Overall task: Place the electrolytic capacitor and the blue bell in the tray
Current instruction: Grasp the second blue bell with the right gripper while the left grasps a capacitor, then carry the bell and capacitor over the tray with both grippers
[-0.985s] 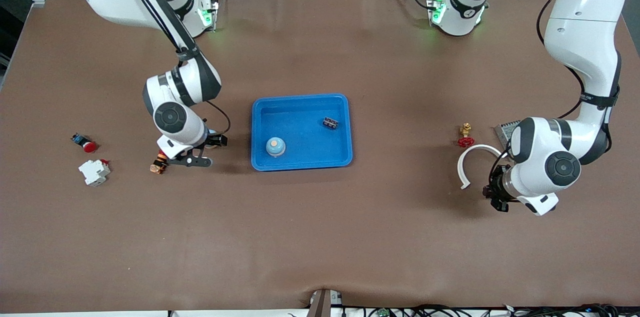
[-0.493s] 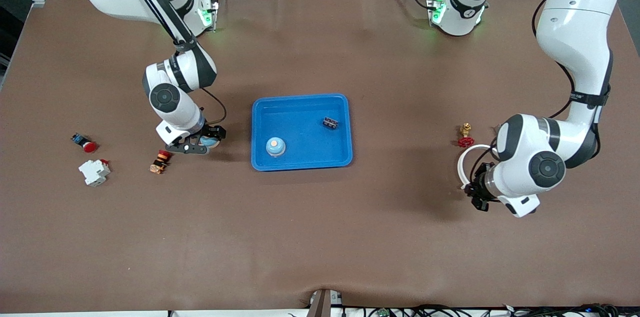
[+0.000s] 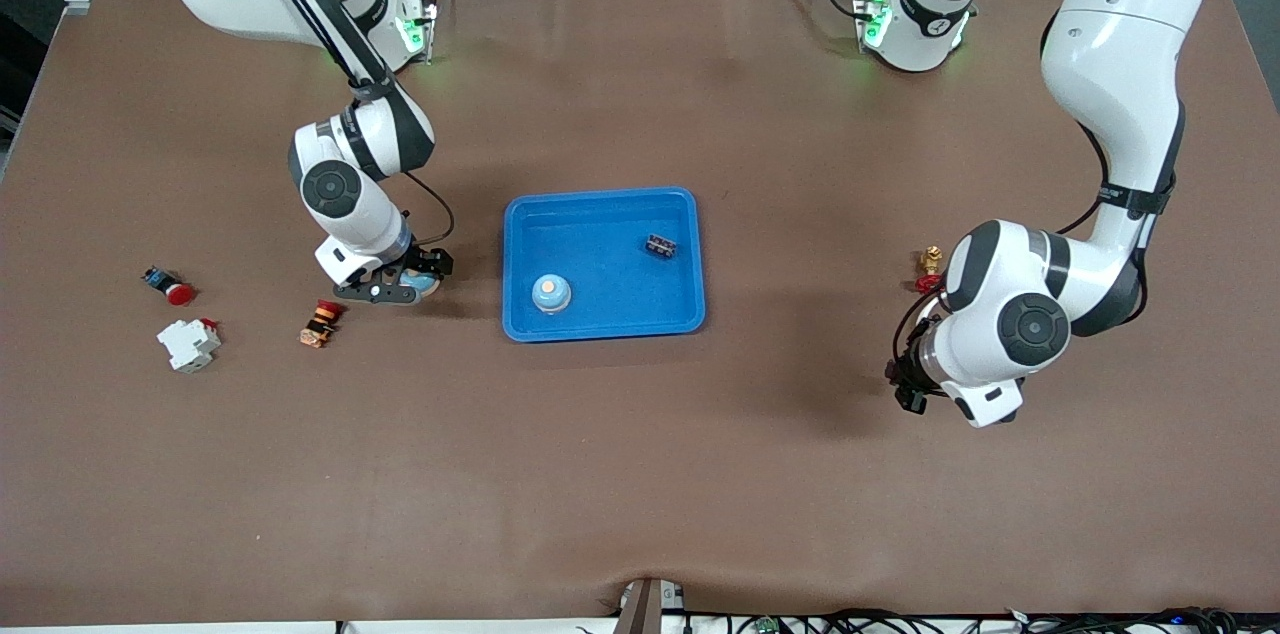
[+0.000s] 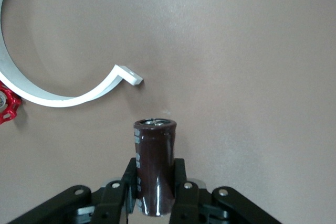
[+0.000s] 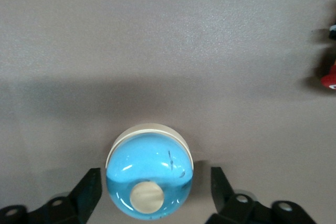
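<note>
Front view: the tray [image 3: 520, 214] lies mid-desk, already holding a pale blue bell-like piece [image 3: 551, 292] and a small dark block [image 3: 660, 245]. The right hand [image 3: 400, 284] is low at the desk [image 3: 640, 474] just beside the tray's rim toward the right arm's end, and the tray lies straight across from it toward the left arm's end. The left hand [image 3: 908, 384] is up over bare desk, well apart from the tray, so the right arm is clearly the closer one.

Left wrist view: the left hand [image 4: 156, 192] is closed on the electrolytic capacitor [image 4: 154, 166], gripped near its base with its long axis running out past the fingertips. A white curved bracket [image 4: 63, 95] and a red valve wheel [image 4: 5, 108] lie on the desk below.

Right wrist view: the blue bell [image 5: 149, 174] sits between the fingers [image 5: 86, 192] of the right hand [image 5: 152, 195], which stand wide with a visible gap on each side, gripping nothing; the bell looks to rest on the desk.
</note>
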